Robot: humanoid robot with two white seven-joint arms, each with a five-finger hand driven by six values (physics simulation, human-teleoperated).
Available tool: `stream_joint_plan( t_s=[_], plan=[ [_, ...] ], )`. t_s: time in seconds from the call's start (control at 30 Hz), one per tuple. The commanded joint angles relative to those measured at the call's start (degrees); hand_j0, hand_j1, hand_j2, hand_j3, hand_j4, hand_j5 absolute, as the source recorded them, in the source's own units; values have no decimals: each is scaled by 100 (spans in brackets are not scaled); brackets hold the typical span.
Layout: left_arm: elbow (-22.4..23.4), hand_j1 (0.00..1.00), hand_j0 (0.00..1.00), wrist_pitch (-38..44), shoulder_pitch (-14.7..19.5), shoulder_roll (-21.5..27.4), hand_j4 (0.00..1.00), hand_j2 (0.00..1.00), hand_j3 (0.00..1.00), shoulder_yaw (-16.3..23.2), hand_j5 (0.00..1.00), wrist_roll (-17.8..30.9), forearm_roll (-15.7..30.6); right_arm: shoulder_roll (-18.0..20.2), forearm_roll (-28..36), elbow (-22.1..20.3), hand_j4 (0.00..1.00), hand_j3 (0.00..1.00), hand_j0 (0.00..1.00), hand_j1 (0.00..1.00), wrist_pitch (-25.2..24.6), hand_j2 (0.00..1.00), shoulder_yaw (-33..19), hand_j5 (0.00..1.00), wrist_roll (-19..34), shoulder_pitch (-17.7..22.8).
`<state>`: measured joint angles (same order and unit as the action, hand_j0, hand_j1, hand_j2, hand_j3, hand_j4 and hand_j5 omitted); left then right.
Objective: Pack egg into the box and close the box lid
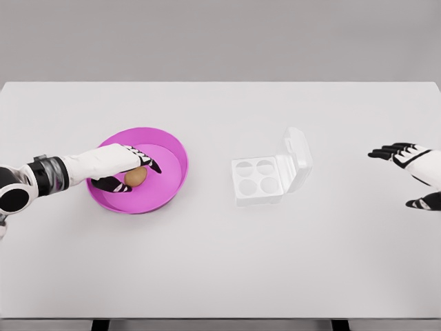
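Worktop (220,276) inspection, operator, from your left: one magenta bowl (176,162) holds one brown egg (136,177). Your left hand (124,169) reaches into that bowl, fingers (148,162) still open over the egg. At centre, one white box (258,179) stands with lid (298,157) raised; its four cups hold nothing. Your right hand (410,169) hovers well apart, fingers spread, holding nothing.

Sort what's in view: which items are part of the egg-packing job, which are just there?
Part of the job:
- egg, in the pink bowl, left hand still open over it
- egg box, four empty cups, lid standing open

Just there:
- white table
- right hand, open, idle at the right edge
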<state>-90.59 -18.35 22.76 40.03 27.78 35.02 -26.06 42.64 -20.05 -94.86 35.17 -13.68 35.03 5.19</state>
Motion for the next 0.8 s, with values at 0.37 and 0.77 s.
stream_joint_plan(
  t_s=[0.37,0.77],
  plan=[
    [-3,63,63,16,-26,14,63,63,63,8,63,-2,31,60,45,55,100,100,100,100,-17,100,-4,100,-3,-18],
    [-3,44,44,16,9,5,44,44,44,-36,44,-2,92,69,45,143,100,100,100,100,-17,100,-12,100,-3,-26]
  ],
)
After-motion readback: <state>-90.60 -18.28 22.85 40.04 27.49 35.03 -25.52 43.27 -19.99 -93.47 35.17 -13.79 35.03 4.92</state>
